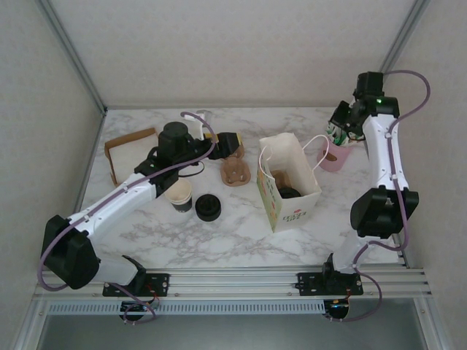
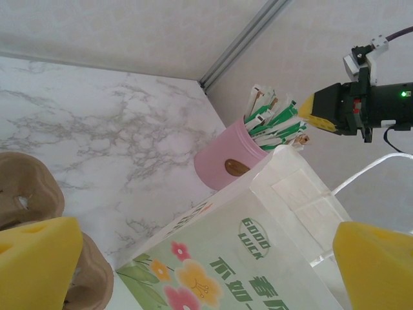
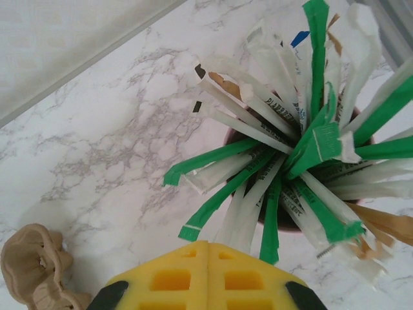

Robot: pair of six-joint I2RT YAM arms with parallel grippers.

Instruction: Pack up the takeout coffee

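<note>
The takeout coffee (image 1: 289, 193) shows as a black round lid down inside the open white paper bag (image 1: 307, 175), which stands upright at mid-table. My left gripper (image 1: 232, 144) hovers left of the bag, open with nothing in it. Its yellow pads (image 2: 39, 258) frame the bag's flower-printed side (image 2: 245, 258). My right gripper (image 1: 338, 136) hangs over the pink cup (image 1: 334, 158) of sachets at the back right. Its yellow pads (image 3: 174, 278) are pressed together, and white and green sachets (image 3: 303, 142) fan out just beyond them. I cannot tell whether one is pinched.
A lidless black cup (image 1: 179, 194) and a loose black lid (image 1: 208, 207) sit left of the bag. A brown pulp cup carrier (image 1: 236, 173) lies under my left gripper. A brown box (image 1: 130, 149) rests at the back left. Walls close the table's back and sides.
</note>
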